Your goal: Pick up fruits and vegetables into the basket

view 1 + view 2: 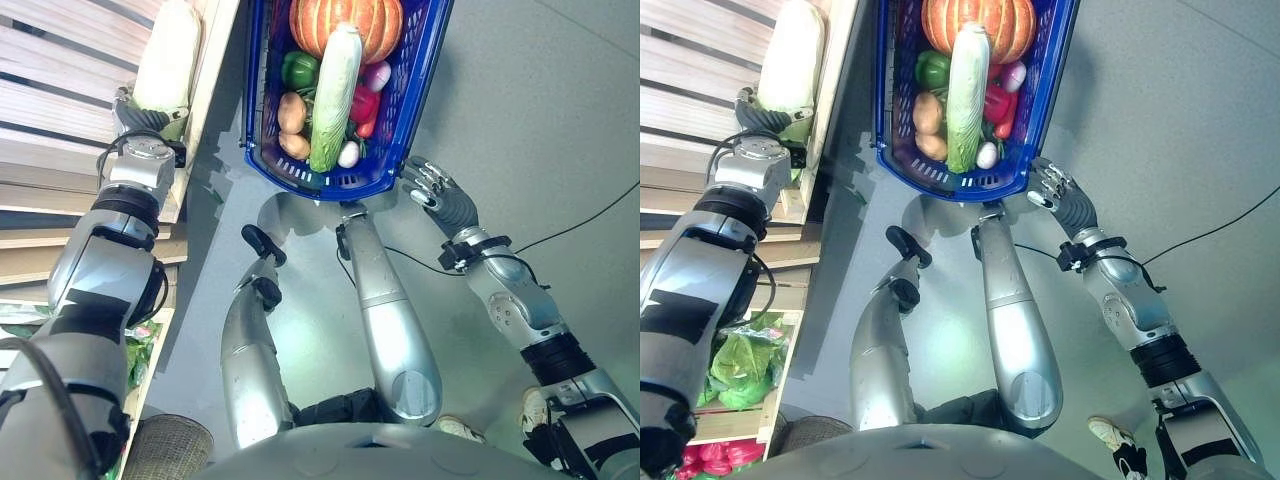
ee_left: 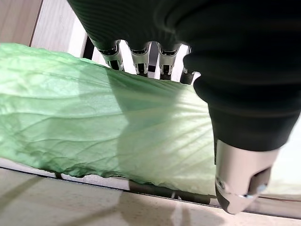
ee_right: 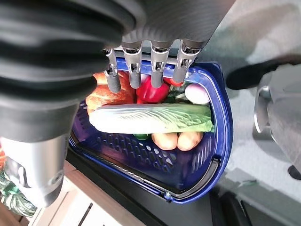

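— Right, where's the left hand (image 1: 140, 118)?
— Up at the wooden shelf (image 1: 60, 90), on a pale green cabbage (image 1: 168, 55) that lies on the slats. Its wrist view has the fingers (image 2: 141, 59) over the leafy side and the thumb (image 2: 242, 176) below, open round it.
— And the basket (image 1: 262, 60)?
— Blue, on the grey floor (image 1: 540, 90) beside the shelf. Inside: a pumpkin (image 1: 385, 25), a long cabbage (image 1: 335, 95) laid across the top, a green pepper (image 1: 298, 70), a red pepper (image 1: 362, 103), potatoes (image 1: 292, 112).
— Right hand (image 1: 432, 186)?
— Just beside the basket's near corner, fingers (image 3: 155, 61) straight and spread, empty.
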`<state>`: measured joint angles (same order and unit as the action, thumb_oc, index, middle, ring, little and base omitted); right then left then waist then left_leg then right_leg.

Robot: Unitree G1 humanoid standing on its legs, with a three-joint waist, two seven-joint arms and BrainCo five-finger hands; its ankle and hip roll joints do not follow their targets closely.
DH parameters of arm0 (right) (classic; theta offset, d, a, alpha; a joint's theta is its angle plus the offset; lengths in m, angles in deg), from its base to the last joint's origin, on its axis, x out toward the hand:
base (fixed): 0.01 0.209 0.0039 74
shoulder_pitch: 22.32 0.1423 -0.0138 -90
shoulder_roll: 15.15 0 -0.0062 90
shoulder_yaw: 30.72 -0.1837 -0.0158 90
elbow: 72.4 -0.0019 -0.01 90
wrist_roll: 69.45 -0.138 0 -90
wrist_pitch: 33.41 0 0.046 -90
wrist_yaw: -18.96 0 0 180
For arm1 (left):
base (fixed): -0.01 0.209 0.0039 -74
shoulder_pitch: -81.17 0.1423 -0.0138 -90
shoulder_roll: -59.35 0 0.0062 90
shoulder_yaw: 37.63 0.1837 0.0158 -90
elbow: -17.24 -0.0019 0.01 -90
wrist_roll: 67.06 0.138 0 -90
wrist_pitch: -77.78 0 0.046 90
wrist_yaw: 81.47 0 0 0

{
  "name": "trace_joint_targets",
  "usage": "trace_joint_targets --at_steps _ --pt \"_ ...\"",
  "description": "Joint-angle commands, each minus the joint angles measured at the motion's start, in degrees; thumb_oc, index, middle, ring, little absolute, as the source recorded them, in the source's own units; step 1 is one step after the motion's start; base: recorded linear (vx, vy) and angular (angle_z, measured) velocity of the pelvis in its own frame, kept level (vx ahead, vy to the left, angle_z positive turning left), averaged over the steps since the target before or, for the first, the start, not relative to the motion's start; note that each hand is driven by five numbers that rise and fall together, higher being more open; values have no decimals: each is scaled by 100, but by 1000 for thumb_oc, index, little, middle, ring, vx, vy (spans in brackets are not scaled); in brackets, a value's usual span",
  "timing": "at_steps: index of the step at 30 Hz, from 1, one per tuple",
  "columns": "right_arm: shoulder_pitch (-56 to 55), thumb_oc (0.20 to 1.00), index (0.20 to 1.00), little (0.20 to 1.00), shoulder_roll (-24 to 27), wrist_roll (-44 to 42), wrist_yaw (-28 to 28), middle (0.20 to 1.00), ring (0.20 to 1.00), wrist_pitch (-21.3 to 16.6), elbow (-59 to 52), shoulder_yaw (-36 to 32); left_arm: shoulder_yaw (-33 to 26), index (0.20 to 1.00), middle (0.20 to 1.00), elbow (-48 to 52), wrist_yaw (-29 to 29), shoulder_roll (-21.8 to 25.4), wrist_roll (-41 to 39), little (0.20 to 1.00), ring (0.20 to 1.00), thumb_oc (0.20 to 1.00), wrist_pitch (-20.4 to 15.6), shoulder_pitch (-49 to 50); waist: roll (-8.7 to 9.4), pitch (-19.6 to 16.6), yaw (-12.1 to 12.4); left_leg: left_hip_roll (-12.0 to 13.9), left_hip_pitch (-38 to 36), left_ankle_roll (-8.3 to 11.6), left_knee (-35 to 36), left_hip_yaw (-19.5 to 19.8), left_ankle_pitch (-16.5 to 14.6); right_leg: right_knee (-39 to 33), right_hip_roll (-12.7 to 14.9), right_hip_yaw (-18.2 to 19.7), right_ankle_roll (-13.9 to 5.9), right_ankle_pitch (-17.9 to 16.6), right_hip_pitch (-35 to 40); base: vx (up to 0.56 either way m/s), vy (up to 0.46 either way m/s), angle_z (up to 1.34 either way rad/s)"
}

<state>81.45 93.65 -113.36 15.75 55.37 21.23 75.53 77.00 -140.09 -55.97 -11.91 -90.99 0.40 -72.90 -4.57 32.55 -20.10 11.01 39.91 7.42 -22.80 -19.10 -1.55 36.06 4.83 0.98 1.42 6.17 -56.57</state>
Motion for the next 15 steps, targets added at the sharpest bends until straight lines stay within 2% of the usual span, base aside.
trace_joint_targets --at_steps 1,6,15 --pt "-196 1000 1000 1000 -195 -156 -268 1000 1000 -58 -211 -24 93 1000 1000 -539 -832 62 343 1000 1000 1000 254 360 393 -275 -168 -57 466 -83 -670 -160 -342 -236 -95 246 -376 98 49 7 34 -6" --pt "-113 1000 1000 1000 -125 -323 -272 1000 1000 142 -288 -39 256 1000 1000 -639 -1338 -1 367 1000 1000 1000 374 332 354 -275 -219 -58 422 -65 -620 -223 -322 -255 -84 271 -365 81 33 12 34 -5" --pt "-197 1000 1000 1000 -59 -402 -464 1000 1000 146 -292 -56 471 1000 1000 -675 -2440 -191 389 1000 1000 1000 574 394 325 -275 -316 -46 378 -52 -577 -315 -323 -255 -103 329 -336 82 -8 7 14 -5"
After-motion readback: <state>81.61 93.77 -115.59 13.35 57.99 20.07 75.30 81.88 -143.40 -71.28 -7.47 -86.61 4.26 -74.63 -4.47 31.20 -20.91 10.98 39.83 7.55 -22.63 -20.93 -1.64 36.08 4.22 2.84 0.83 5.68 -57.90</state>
